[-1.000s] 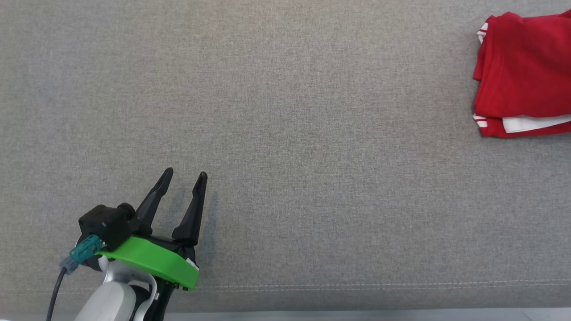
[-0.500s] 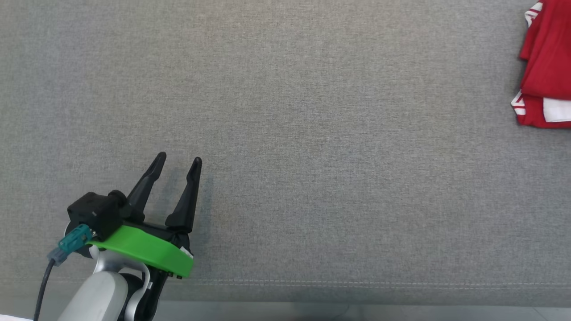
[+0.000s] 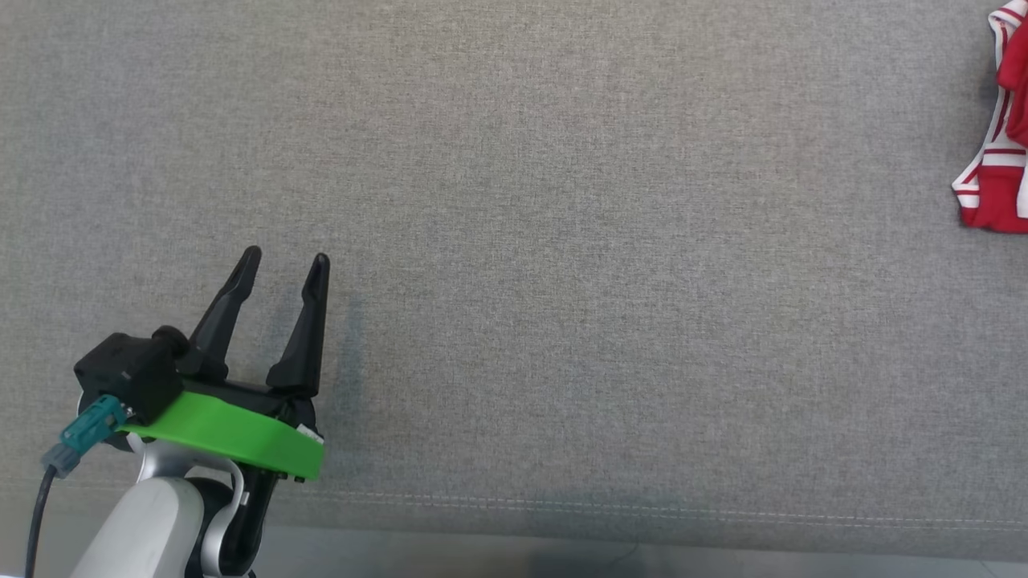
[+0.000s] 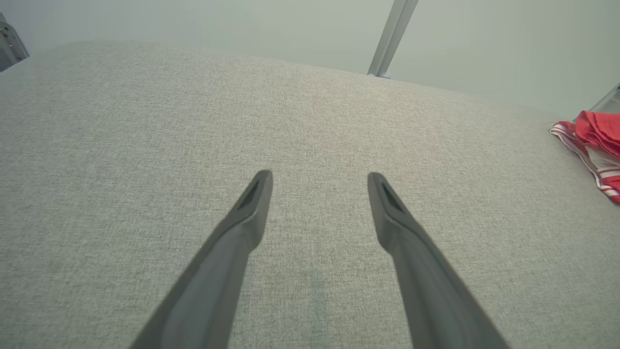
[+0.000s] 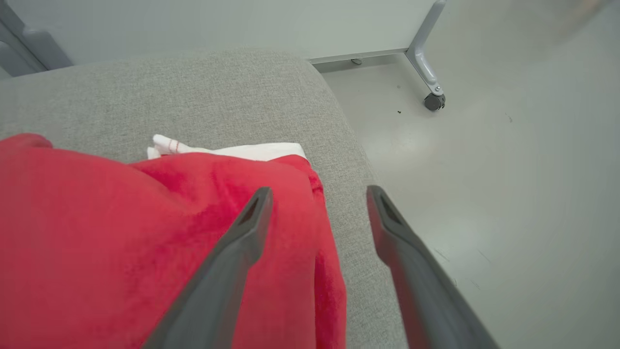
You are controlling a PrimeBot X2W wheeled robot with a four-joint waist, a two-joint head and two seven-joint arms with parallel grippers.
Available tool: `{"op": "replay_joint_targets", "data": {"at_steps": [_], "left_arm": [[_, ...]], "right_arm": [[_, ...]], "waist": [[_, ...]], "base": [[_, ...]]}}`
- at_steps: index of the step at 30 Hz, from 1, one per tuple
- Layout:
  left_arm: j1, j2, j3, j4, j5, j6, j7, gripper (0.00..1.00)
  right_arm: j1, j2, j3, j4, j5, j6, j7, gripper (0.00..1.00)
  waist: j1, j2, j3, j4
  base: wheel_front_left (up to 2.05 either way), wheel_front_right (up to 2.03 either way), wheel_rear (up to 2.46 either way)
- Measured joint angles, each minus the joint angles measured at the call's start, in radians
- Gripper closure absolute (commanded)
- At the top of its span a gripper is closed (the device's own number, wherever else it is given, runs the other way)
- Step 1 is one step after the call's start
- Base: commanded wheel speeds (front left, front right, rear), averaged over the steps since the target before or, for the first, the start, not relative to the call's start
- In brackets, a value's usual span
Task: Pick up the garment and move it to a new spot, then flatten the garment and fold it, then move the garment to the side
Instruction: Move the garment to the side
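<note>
The garment (image 3: 1000,181) is red with white stripes and lies folded at the far right edge of the grey cushion (image 3: 562,241) in the head view. In the right wrist view the garment (image 5: 121,232) spreads below my right gripper (image 5: 319,194), whose fingers stand apart with nothing between them, above the cloth's right edge. My left gripper (image 3: 285,261) is open at the lower left of the head view, well away from the garment. In the left wrist view the left gripper (image 4: 319,177) hovers over bare cushion, with the garment (image 4: 596,140) far to the right.
The cushion's right end drops to a pale floor (image 5: 484,169). A metal frame leg with a caster (image 5: 432,101) stands on that floor. A seam (image 3: 642,507) runs along the cushion's front edge.
The right gripper has opened off the garment. The garment slid further toward the right edge of the head view and the left gripper toward the left and up, so the camera seems to have turned.
</note>
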Motion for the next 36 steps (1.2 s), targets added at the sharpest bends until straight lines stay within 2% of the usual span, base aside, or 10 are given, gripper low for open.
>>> {"op": "replay_joint_targets", "data": {"at_steps": [8, 15, 20, 25, 28, 36], "left_arm": [[0.001, 0.002, 0.019, -0.015, 0.0, 0.008, -0.004, 0.0], [0.002, 0.003, 0.013, -0.008, 0.0, 0.009, -0.01, 0.0], [0.002, 0.002, 0.012, 0.019, 0.005, 0.009, -0.022, 0.0], [0.007, 0.003, 0.05, 0.057, 0.023, 0.016, -0.049, 0.0], [0.027, 0.007, 0.076, 0.096, 0.047, 0.023, -0.061, 0.0], [0.089, 0.011, 0.087, 0.207, 0.107, 0.035, -0.07, 0.0]], "right_arm": [[0.013, 0.078, -0.005, 0.114, -0.051, 0.0, -0.092, 0.0], [0.022, 0.169, 0.002, 0.128, -0.067, 0.0, -0.196, 0.0], [0.022, 0.182, 0.013, 0.079, -0.112, 0.0, -0.291, 0.0], [0.021, 0.195, 0.033, -0.008, -0.167, 0.0, -0.407, 0.0], [0.023, 0.237, 0.054, -0.054, -0.183, 0.0, -0.462, 0.0], [0.155, 0.36, 0.085, -0.137, -0.196, 0.0, -0.466, 0.0]], "waist": [[0.0, 0.0, 0.002, -0.014], [0.0, 0.0, -0.027, -0.032], [0.0, 0.0, -0.069, -0.044], [0.0, 0.0, -0.124, -0.057], [0.0, 0.0, -0.161, -0.067], [0.0, -0.0001, -0.268, -0.092]], "base": [[0.0, 0.0, 0.0], [0.0, 0.0, 0.0], [0.0, 0.0, 0.0], [0.0, 0.0, 0.0], [0.0, 0.0, 0.0], [0.0, 0.0, 0.0]]}}
